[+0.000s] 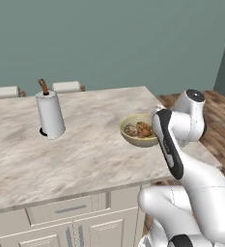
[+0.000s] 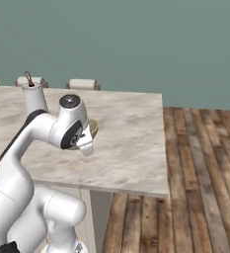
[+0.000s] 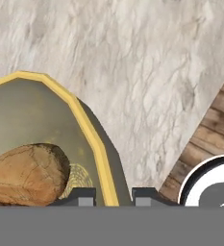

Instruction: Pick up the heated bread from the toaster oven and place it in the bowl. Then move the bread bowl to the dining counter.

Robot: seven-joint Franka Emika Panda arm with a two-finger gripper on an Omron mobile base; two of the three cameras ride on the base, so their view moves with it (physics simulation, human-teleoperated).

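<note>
Nearest, the hand sits low over the bowl's rim; its two dark fingertips straddle the yellow rim, one inside the bowl and one outside, set narrowly apart. Whether the pads actually press the rim I cannot tell, as the contact lies at the frame's lower edge.

The bowl stands on the bench, near its right end and about midway between the near and far edges, partly hidden by the arm's forearm in the left base view. In the right base view just a sliver of the bowl shows beyond the wrist. Bread lies inside the bowl; the hand view shows a brown crusted piece resting on the bowl's floor.

Farther left on the bench, well apart from the bowl, a paper towel roll stands upright on its holder.

Beyond the far edge, the tops of stools show. Wooden floor lies right of the bench.
</note>
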